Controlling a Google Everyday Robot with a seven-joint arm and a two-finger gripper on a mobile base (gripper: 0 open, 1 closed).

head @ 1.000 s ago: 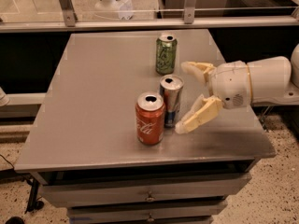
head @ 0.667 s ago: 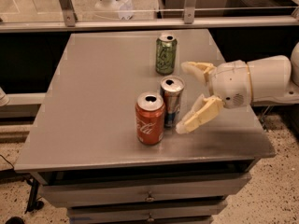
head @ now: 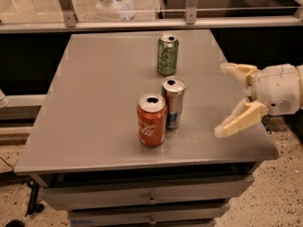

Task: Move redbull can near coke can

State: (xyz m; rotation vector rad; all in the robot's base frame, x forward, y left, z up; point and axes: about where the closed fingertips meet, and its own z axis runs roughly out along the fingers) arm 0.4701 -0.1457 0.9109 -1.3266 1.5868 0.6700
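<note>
Pulled back rightward, my gripper (head: 221,100) is hanging spread and empty, and I'm seeing the slim silver-blue redbull can (head: 173,104) standing just beside the coke can (head: 152,122).

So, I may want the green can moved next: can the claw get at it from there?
Probably yes. The open claw hangs by the right edge of the table, with nothing standing between it and the green can; the redbull and coke stand nearer the front, off that line.
</note>
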